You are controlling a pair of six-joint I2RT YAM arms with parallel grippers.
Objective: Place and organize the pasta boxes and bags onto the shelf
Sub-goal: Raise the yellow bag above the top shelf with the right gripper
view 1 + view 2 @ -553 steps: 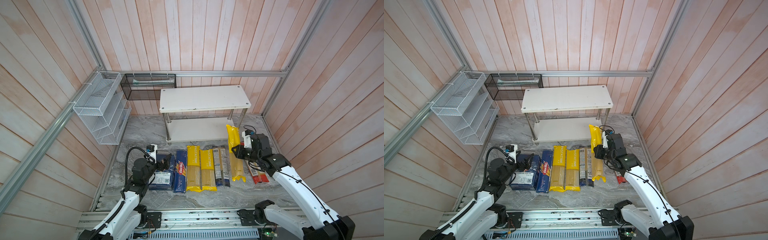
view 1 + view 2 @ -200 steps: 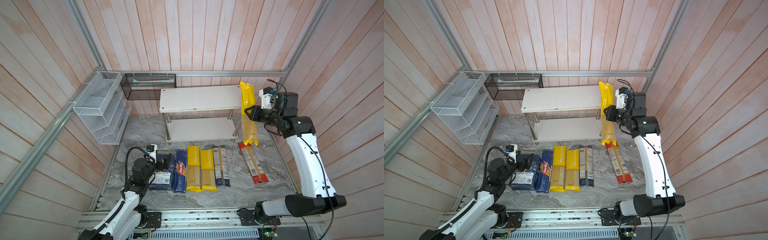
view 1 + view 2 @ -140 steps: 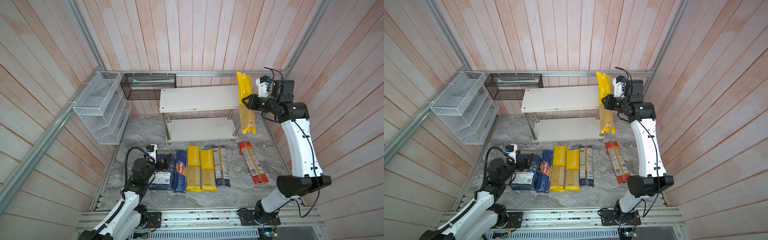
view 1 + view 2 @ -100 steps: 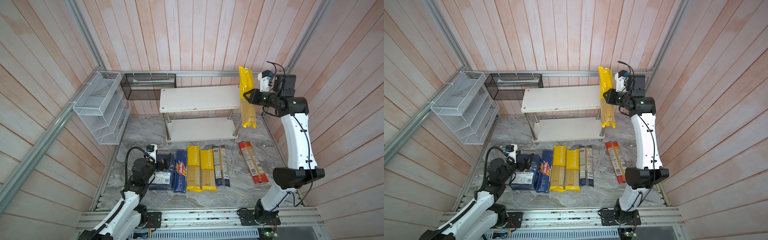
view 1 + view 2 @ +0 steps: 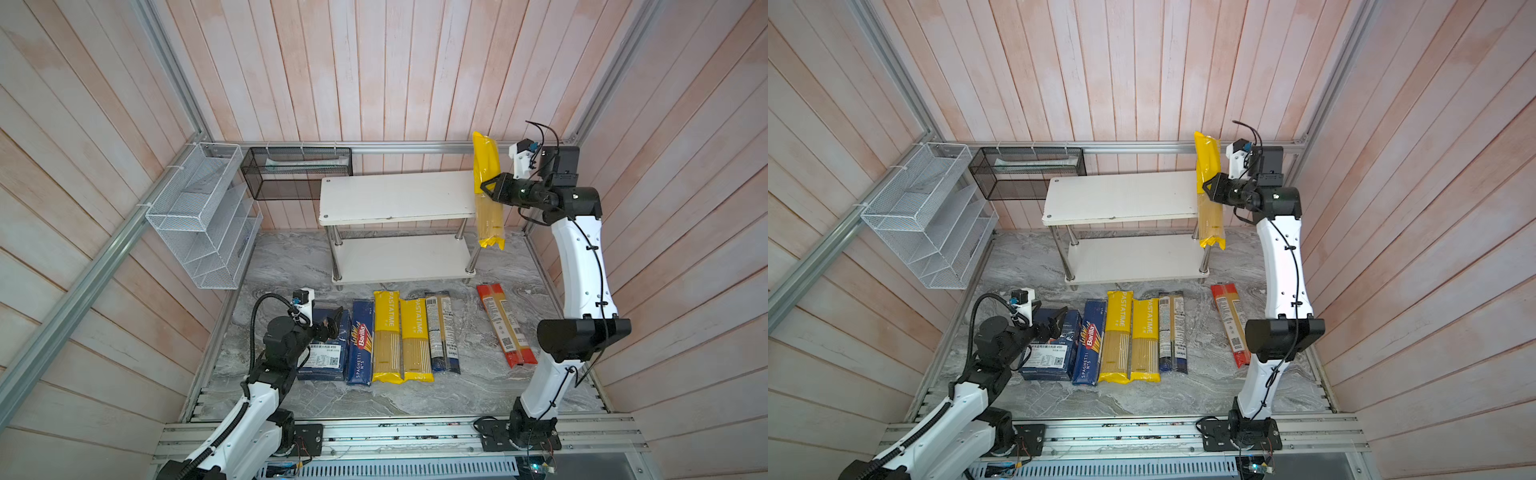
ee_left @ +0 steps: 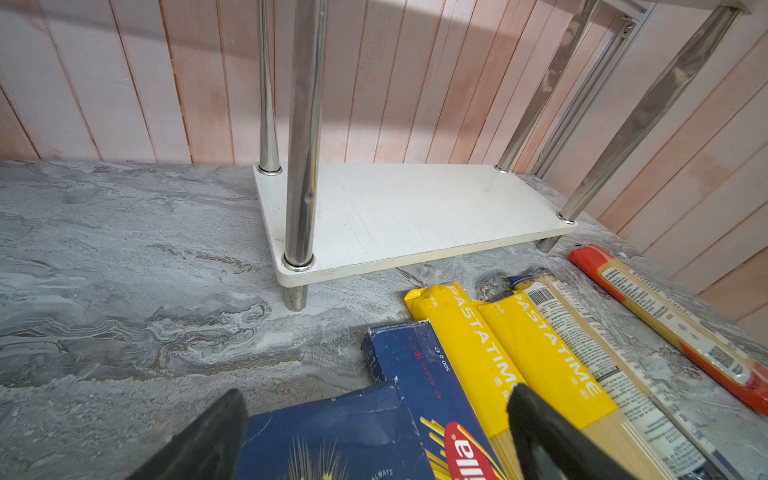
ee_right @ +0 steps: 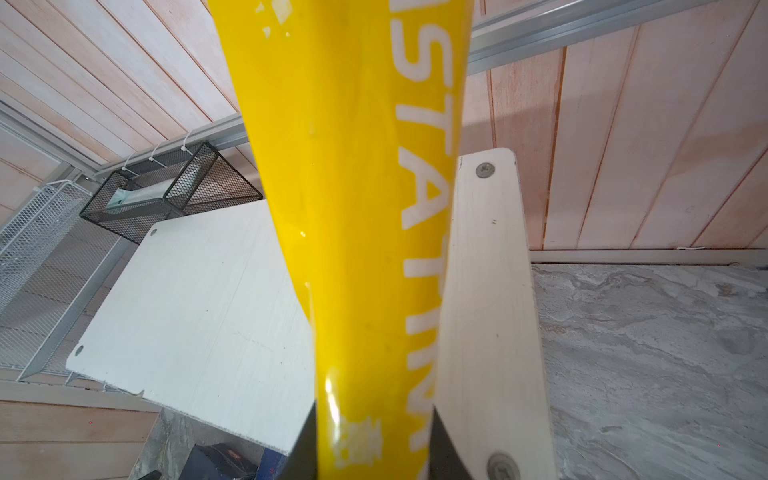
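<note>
Yellow bag [image 5: 490,220] upright by the shelf [image 5: 395,197]
Right gripper [image 5: 487,190] clamps it — left gripper [image 6: 374,424] spread, seemingly over the blue box [image 5: 328,357].

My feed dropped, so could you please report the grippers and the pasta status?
Right gripper shut on yellow PASTATIME bag, upright at shelf's right end. Left gripper open over wide Barilla box. Nothing on the top board.

"PASTATIME" bags [image 5: 386,332]; "Barilla SPAGHETTI N.5" box [image 5: 360,343]
</note>
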